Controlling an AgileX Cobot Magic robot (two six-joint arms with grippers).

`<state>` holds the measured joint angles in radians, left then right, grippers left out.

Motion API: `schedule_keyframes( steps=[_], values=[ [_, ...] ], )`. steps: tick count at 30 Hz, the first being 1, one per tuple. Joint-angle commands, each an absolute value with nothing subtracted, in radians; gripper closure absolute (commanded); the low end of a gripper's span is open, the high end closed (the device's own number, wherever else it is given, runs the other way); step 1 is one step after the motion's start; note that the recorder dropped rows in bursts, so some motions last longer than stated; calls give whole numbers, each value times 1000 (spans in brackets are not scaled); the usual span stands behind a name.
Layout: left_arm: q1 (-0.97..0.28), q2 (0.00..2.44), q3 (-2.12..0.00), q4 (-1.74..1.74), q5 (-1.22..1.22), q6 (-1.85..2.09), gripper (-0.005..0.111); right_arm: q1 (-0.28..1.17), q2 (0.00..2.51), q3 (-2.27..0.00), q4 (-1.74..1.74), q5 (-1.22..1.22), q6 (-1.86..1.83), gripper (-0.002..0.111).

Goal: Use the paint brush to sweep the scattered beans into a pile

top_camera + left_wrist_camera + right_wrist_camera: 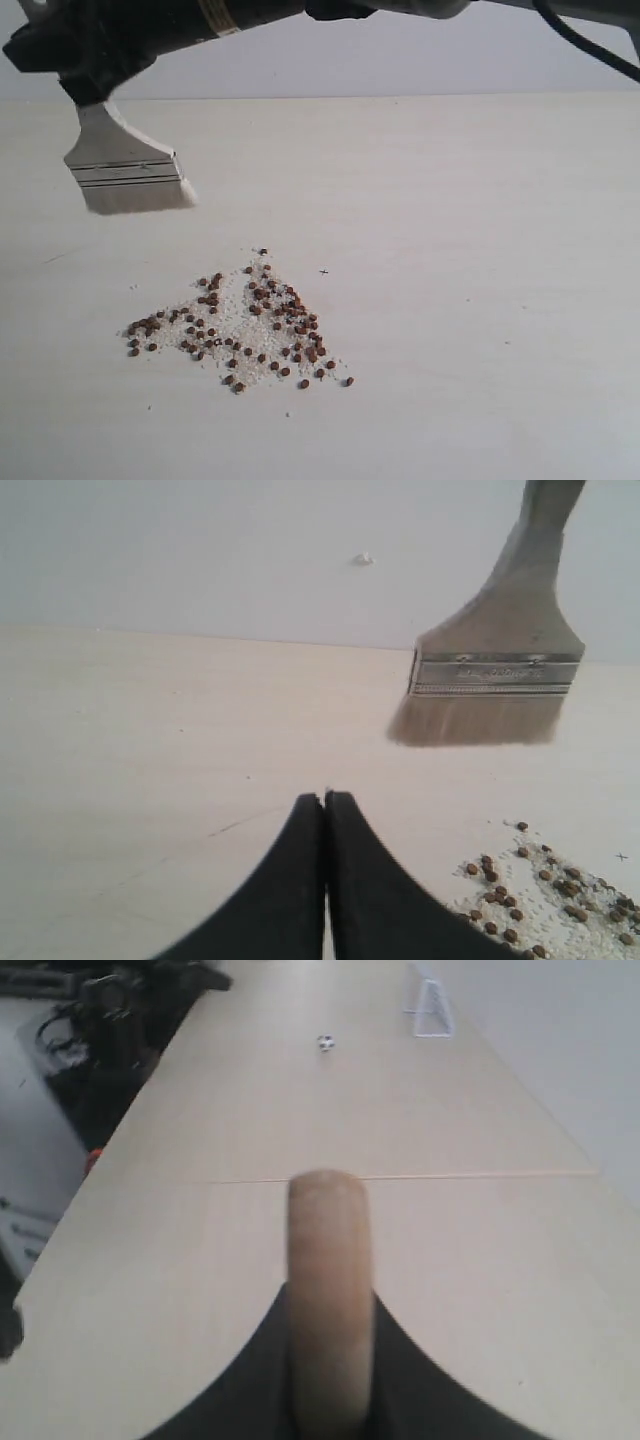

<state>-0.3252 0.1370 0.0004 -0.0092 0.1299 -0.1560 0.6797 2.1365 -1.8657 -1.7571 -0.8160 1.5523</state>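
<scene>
Broadly, the pale wooden table [480, 300] carries no container, only loose material. The right gripper [328, 1320], over the table's left side, clamps the handle of the flat, wide, pale-wood paint brush [125, 165], which stands near upright with its whitish bristles down. The left gripper [325, 805] is closed on nothing, beside the patch. The tiny reddish-brown beans [240, 320], mixed with pale grains, lie in a loose triangle well apart from the bristles, nearer the camera and rightward.

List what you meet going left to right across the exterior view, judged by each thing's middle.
paint brush, held up at the upper left → beans, gathered on the table → black cable in the upper right corner
</scene>
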Motion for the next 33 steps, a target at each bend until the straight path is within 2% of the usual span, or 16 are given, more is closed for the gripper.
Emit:
schedule_keyframes(
  steps=[1,7,12,18,23,33],
  values=[
    [-331,133,0,-16,126,-163,107,687,2127,-1858,-1744,-636,1868,108],
    [-331,133,0,-16,126,-163,107,741,2127,-1730,-1744,-236,2121,108],
    [-331,133,0,-16,126,-163,107,955,2127,-1600,-1529,341,2126,108],
    [-331,133,0,-16,126,-163,107,1154,2131,-1591,-1558,639,2126,108],
    [-331,133,0,-16,126,-163,107,1230,2181,-1589,-1564,683,2126,108],
    [-331,133,0,-16,126,-163,107,1233,2223,-1589,-1498,810,2121,108]
  ],
)
